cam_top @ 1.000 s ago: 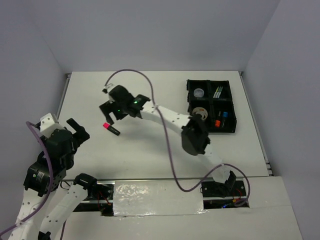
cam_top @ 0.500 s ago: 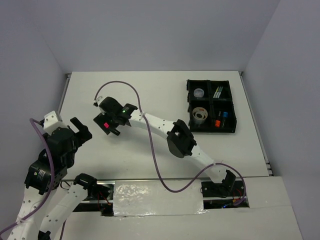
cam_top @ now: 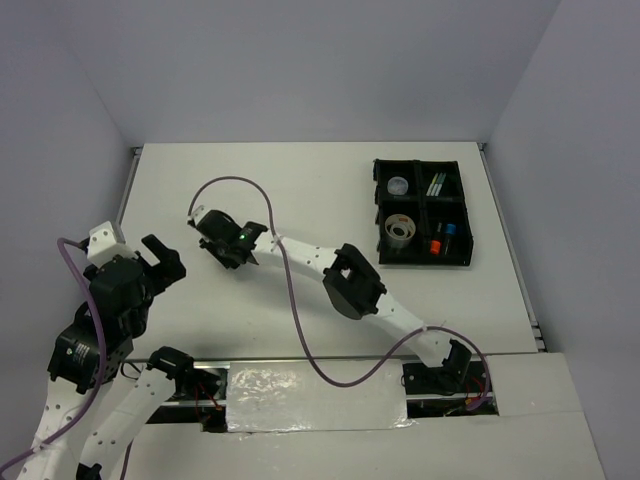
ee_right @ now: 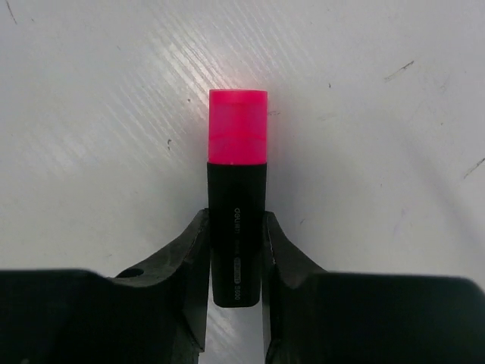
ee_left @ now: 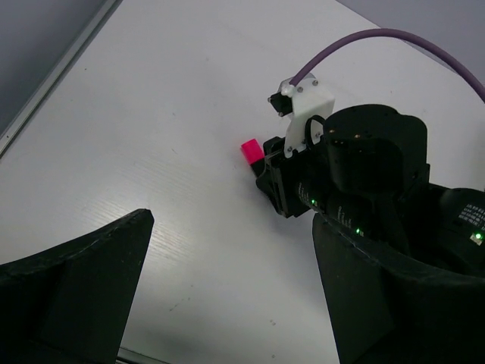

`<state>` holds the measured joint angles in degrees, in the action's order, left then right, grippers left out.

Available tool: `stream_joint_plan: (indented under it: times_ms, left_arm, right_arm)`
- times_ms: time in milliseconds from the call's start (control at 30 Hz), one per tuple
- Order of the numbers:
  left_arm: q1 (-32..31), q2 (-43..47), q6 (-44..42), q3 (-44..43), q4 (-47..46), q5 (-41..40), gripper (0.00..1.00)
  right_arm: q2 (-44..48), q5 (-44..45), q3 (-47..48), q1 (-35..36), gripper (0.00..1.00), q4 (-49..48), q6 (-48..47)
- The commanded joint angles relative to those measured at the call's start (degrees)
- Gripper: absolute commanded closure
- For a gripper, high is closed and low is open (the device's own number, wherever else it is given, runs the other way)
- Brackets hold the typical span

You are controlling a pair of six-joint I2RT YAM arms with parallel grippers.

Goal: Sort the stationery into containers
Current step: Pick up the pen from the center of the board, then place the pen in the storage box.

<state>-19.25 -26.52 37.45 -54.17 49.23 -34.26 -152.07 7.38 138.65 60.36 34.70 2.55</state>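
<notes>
My right pincer [cam_top: 224, 248] is down on the table [cam_top: 300, 180] at mid-left, well apart from the tray [cam_top: 420, 198]. My left pincer [cam_top: 160, 258] hovers near it, spread.

Left wrist view: my left fingers stand wide apart. The marker [ee_left: 251, 150] shows only its pink end, beside my right pincer.

Right wrist view: my right pincer pinches the marker by its black body (pink end pointing away), and the marker lies flat on the table.

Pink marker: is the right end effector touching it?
Touching. The right wrist view shows the right end effector with both fingers pressed against the pink marker.
</notes>
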Motion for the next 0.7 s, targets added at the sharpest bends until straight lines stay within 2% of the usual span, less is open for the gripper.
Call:
stream_joint_plan:
  times_ms: [0, 100, 200, 300, 333, 400, 433, 467, 500, 533, 567, 600, 667]
  left_arm:
    - [0.3, 0.9, -1.5, 0.0, -2.5, 0.6, 0.01]
    - [0.3, 1.3, -1.8, 0.2, -2.7, 0.9, 0.01]
    - [0.3, 1.5, -2.1, 0.4, -3.0, 1.4, 0.01]
    - [0.3, 1.7, -2.6, 0.6, -3.4, 2.3, 0.01]
    - [0.3, 1.9, -2.7, 0.6, -3.4, 2.4, 0.01]
    - [0.3, 1.9, -3.1, 0.8, -3.9, 3.1, 0.01]
    - [0.3, 1.9, -3.3, 0.8, -4.0, 3.4, 0.01]
    - [0.3, 1.7, -3.4, 0.9, -4.2, 3.7, 0.01]
    - [0.3, 1.5, -3.6, 0.9, -4.4, 4.2, 0.01]
    - [0.3, 1.4, -3.7, 0.9, -4.5, 4.5, 0.01]
    - [0.3, 1.2, -4.0, 0.9, -4.7, 4.6, 0.01]
    - [0.3, 0.9, -4.0, 0.9, -4.7, 4.8, 0.01]
    - [0.3, 0.6, -4.3, 1.1, -4.9, 5.3, 0.01]
  right_arm:
    - [1.7, 4.8, -5.7, 2.8, 0.79, -2.1, -1.9]
    - [5.5, 4.8, -12.8, 3.2, 0.94, -6.9, -0.5]
    - [15.5, 2.4, -24.5, 2.1, 0.98, -15.8, 2.5]
    - [30.7, 2.5, -38.2, -0.6, 0.98, -23.1, 8.1]
    - [39.3, 3.1, -42.0, -1.6, 0.98, -24.2, 9.7]
    - [47.8, 2.8, -52.7, -6.9, 0.98, -25.3, 14.1]
    - [56.3, 2.1, -61.0, -9.7, 0.98, -26.4, 15.5]
    - [60.2, 3.2, -65.0, -15.0, 0.98, -26.4, 17.6]
    - [63.7, 4.1, -67.9, -18.0, 0.97, -25.7, 18.2]
    - [68.5, 4.7, -71.7, -21.3, 0.97, -20.9, 18.8]
    - [70.1, 5.5, -72.9, -24.9, 0.97, -17.8, 20.1]
    - [71.4, 7.7, -74.0, -32.1, 0.97, -13.7, 20.3]
    - [74.0, 8.0, -77.3, -39.5, 0.97, -11.3, 20.6]
